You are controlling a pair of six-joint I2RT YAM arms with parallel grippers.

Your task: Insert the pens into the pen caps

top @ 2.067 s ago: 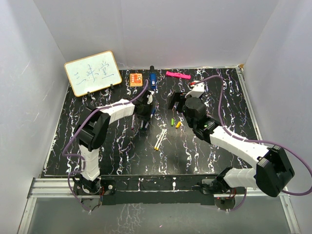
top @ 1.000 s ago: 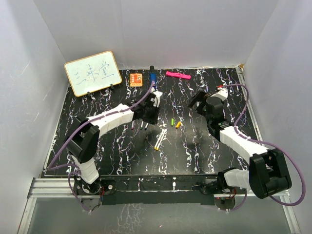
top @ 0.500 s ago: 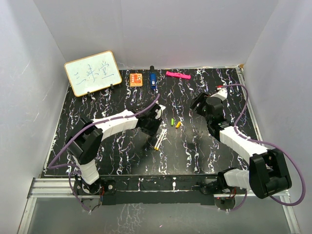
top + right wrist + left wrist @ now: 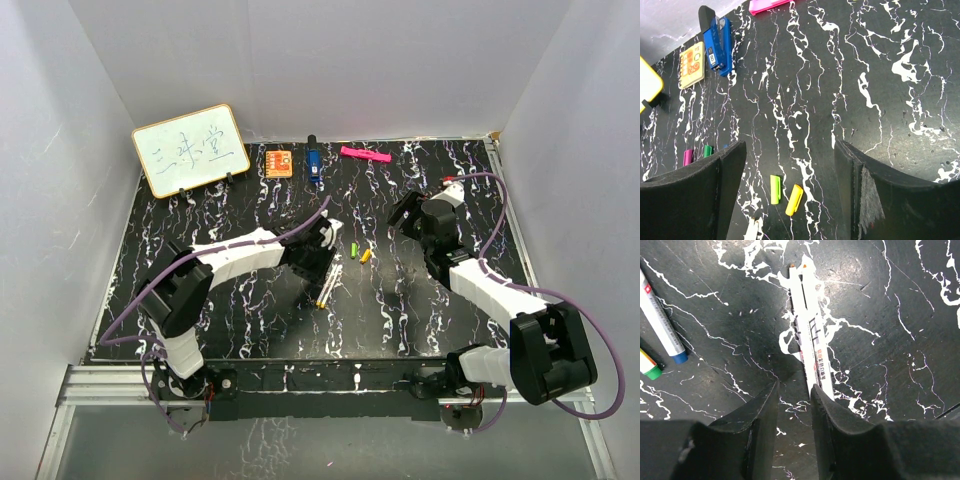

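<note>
From above we see the left gripper (image 4: 319, 262) low over the black marbled table (image 4: 240, 320), its tip just at the far end of two white pens (image 4: 328, 286) that lie side by side near the middle. The left wrist view settles what the overhead cannot: the left gripper (image 4: 795, 387) has its jaws only narrowly parted, with bare table between them and nothing held. The two white pens (image 4: 808, 327) run away from the tip of the right-hand finger (image 4: 827, 415), touching each other along their length. That view alone also shows a blue-tipped pen (image 4: 662, 320) at the left edge and, below it, a short piece with a green end (image 4: 650, 368), cut off by the frame.

The right gripper (image 4: 402, 214) hangs well to the right of the pens. In its own wrist view the right gripper (image 4: 790, 145) is spread wide and empty. Between its fingers lie a green cap (image 4: 775, 189) and a yellow cap (image 4: 794, 193), close together; the overhead shows the same green cap (image 4: 354, 247) and yellow cap (image 4: 366, 256) just beyond the pens. Only the right wrist view picks out a magenta cap (image 4: 688, 156) and a second green cap (image 4: 708, 150) farther left.

Along the far edge stand a whiteboard (image 4: 190, 149), an orange card (image 4: 279, 161), a blue stapler (image 4: 313, 163) and a pink bar (image 4: 364, 154).
</note>
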